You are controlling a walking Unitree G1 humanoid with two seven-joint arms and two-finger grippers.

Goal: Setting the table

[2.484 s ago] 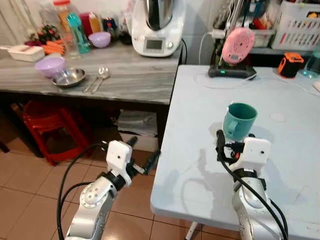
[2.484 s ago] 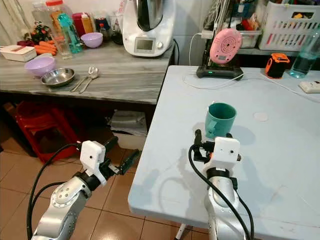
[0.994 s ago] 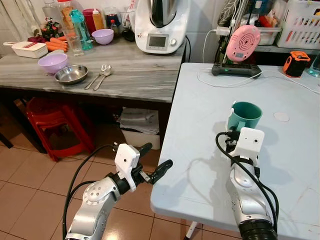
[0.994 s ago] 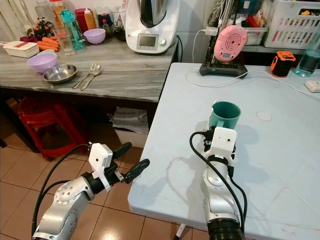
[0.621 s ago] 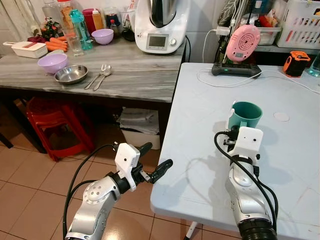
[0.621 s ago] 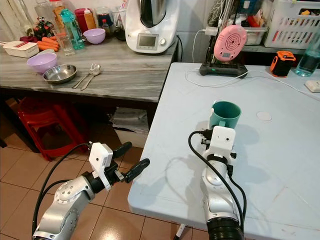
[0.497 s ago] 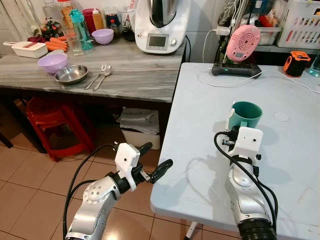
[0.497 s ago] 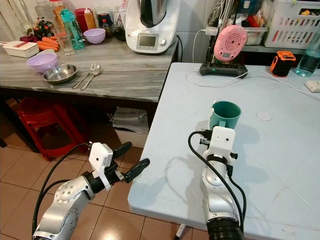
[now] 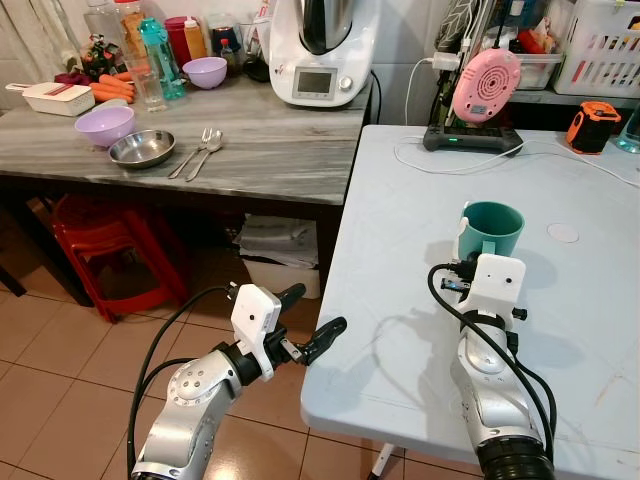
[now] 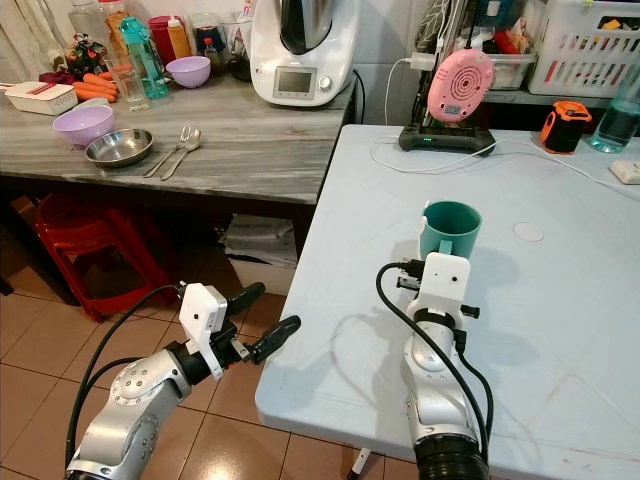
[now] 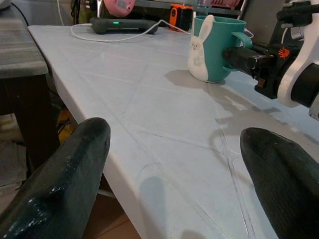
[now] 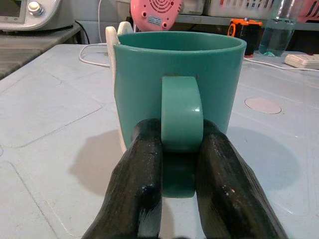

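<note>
A teal mug [image 9: 493, 228] with a white bunny figure on its side stands upright on the white table [image 9: 400, 200]. My right gripper [image 12: 182, 144] is shut on the mug's handle [image 12: 182, 112]. One black finger [image 12: 142, 169] lies on each side of the handle, and the mug rests on the tabletop. My left gripper [image 9: 315, 310] hangs open just off the table's near left edge, over the floor. Nothing is between its fingers. The left wrist view shows the mug [image 11: 214, 47] across the table with the right gripper [image 11: 239, 57] at its handle.
A grey counter [image 9: 260, 150] on the left carries a steel bowl [image 9: 142, 149], a lilac bowl [image 9: 105, 126], a fork and spoon [image 9: 203, 150], bottles and a kitchen machine [image 9: 320, 50]. A pink device [image 9: 478, 85] on a cabled base stands at the table's far end. Red stools [image 9: 110, 250] sit under the counter.
The whole picture has shifted since 2.5 s ago, so the camera moved. My left gripper now reaches closer to the table's edge. Over the last second, nothing visibly moves.
</note>
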